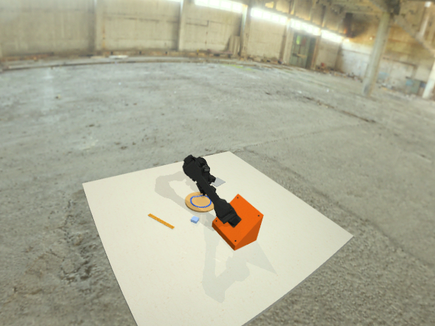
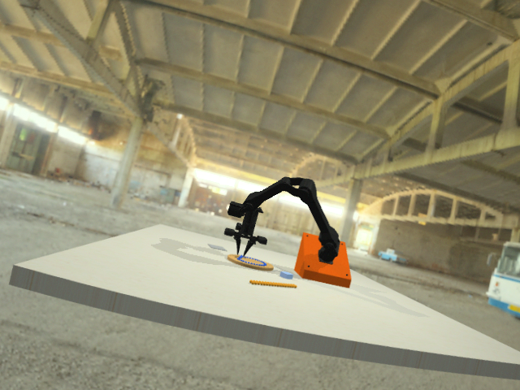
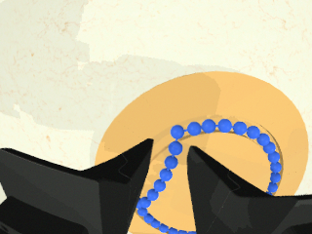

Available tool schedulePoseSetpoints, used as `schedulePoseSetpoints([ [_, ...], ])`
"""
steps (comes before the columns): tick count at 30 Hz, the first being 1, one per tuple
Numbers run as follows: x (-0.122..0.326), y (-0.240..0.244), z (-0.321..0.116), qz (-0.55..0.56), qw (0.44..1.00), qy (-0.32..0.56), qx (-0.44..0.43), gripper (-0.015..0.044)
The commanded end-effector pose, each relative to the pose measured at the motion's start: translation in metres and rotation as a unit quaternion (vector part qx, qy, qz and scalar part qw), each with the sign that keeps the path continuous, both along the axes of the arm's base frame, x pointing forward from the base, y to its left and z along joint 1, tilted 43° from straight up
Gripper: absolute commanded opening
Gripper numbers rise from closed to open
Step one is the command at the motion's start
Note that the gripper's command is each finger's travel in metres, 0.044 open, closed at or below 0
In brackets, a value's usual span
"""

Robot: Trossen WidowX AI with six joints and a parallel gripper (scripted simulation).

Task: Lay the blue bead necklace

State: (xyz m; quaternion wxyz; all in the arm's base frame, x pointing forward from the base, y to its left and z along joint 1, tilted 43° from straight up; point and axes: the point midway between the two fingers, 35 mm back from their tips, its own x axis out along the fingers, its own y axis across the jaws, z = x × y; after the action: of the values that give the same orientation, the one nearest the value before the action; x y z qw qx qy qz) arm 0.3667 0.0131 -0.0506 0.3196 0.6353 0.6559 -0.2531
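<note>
The round wooden bead board (image 1: pixel 187 204) (image 2: pixel 270 267) (image 3: pixel 195 93) lies flat. The blue bead necklace (image 1: pixel 200 207) (image 3: pixel 224 125) lies on it as a closed loop. In the wrist view its upper and right beads run along the groove; on the left, a nearly straight run of beads cuts inside the curve from a corner near the top. The lower part is partly hidden by the fingers. My gripper (image 2: pixel 241 254) (image 3: pixel 171 148) is partly open and empty, its tips low over the board. In the wrist view the straight run shows between the fingers.
A light blue block (image 1: pixel 194 219) (image 2: pixel 286 275) lies beside the board. An orange bead strip (image 1: pixel 160 221) (image 2: pixel 273 283) lies farther out. A grey flat square (image 1: pixel 219 182) (image 2: pixel 217 247) is on the board's other side. The orange base (image 1: pixel 245 219) (image 2: pixel 323 272) carries the arm.
</note>
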Motion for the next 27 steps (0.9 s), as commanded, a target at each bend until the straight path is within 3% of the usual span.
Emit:
schedulePoseSetpoints([
  [1,-0.0033,0.004,-0.0043,0.0,1.0,0.007,0.003,0.012],
  [6,-0.0033,0.004,-0.0043,0.0,1.0,0.007,0.003,0.012],
  [11,-0.0018,0.0021,-0.0028,0.001,1.0,0.004,0.001,0.0],
  [27,-0.0018,0.0021,-0.0028,0.001,1.0,0.004,0.001,0.0],
])
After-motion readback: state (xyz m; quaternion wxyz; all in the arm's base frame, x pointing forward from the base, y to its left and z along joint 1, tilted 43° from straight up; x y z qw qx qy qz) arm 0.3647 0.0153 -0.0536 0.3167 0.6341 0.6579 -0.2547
